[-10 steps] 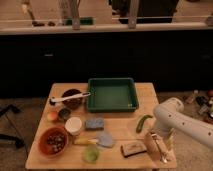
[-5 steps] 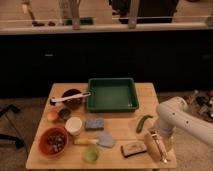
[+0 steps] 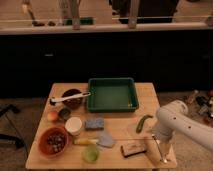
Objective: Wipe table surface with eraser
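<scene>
The eraser (image 3: 133,149), a small block with a tan top and dark edges, lies flat near the front right corner of the pale wooden table surface (image 3: 120,127). My gripper (image 3: 159,151) points down at the table's front right corner, just right of the eraser. It is close to the eraser, but I cannot tell whether they touch. The white arm (image 3: 176,120) reaches in from the right.
A green tray (image 3: 133,97) stands at the back centre. There are a green vegetable (image 3: 144,123), blue sponge (image 3: 94,123), blue-grey trowel (image 3: 106,139), white cup (image 3: 74,125), red bowl (image 3: 54,141), dark bowl with a spoon (image 3: 71,97), orange fruit (image 3: 53,116) and a green lump (image 3: 90,154).
The arm has shifted only slightly. The gripper stays beside the eraser at the front right corner, and the eraser has not moved.
</scene>
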You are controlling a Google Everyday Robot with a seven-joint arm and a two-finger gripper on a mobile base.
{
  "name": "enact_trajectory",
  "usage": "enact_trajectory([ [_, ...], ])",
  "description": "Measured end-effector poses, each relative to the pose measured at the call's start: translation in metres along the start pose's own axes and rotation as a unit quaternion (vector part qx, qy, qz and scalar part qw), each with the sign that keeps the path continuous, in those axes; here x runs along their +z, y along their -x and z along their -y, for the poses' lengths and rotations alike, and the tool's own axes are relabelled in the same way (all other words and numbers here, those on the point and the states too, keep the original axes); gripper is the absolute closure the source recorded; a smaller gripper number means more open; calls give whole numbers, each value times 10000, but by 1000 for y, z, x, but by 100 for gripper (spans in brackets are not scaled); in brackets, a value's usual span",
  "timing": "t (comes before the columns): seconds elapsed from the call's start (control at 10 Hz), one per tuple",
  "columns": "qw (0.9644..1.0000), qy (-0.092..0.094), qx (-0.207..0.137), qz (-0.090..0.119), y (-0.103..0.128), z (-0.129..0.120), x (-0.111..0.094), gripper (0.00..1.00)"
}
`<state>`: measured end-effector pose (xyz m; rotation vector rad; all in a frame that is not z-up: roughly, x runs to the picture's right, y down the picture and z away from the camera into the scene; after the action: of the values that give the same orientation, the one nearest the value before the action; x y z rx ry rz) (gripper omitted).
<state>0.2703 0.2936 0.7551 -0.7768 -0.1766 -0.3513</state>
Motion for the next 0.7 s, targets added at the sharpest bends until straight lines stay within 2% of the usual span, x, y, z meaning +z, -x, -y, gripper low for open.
enact_trajectory([
  [0.4,9991,-9,426,-45,15,6,7,20],
  [0.7,9983,-17,576,-88,32,16,11,20],
])
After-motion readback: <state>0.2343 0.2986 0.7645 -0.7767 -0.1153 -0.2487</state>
